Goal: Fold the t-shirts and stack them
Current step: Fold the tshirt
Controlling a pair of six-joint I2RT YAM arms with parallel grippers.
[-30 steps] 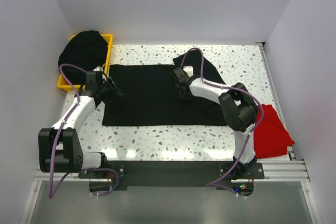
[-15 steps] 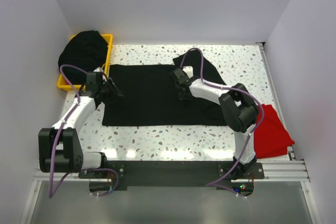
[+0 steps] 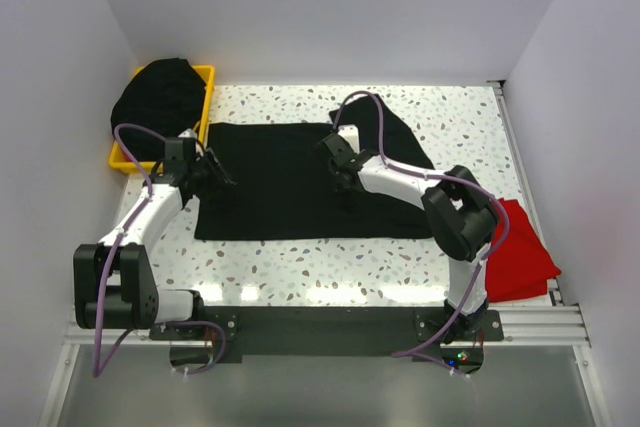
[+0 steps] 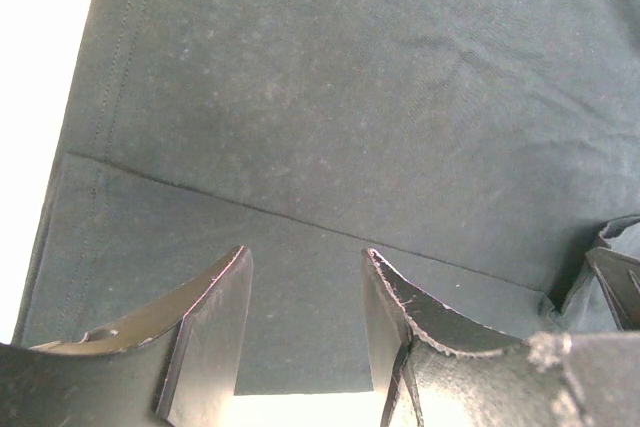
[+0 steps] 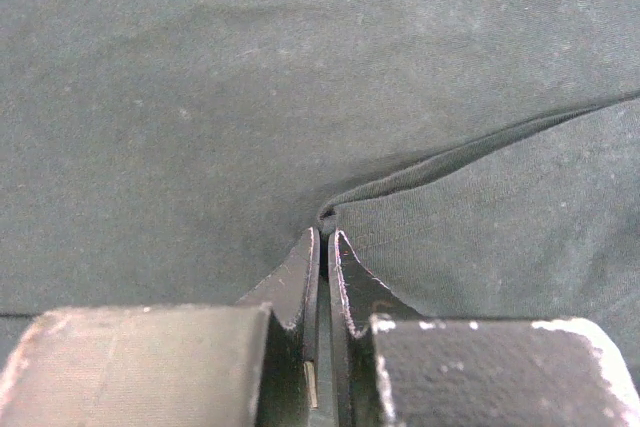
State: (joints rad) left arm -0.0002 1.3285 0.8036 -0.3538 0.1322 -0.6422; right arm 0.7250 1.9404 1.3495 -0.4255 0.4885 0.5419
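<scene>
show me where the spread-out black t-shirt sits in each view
top external: black t-shirt spread flat mid-table.
left wrist: fills the frame beyond the open left claw.
right wrist: fills the frame; right claw pinches a fold.
shared landmark: shirt's left edge against the table, top and left wrist only.

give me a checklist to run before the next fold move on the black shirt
1. Grip: right gripper pinches a raised edge of the black t-shirt: ok, shut on it.
2. Second grip: left gripper on cloth: not ok, open above the shirt's left side.
3. Shirt body spread flat: ok, one ridge at the pinch.
4. The red t-shirt away from the fold: ok, beside the right arm's base.
5. Layers in the pinch: cannot tell.
</scene>
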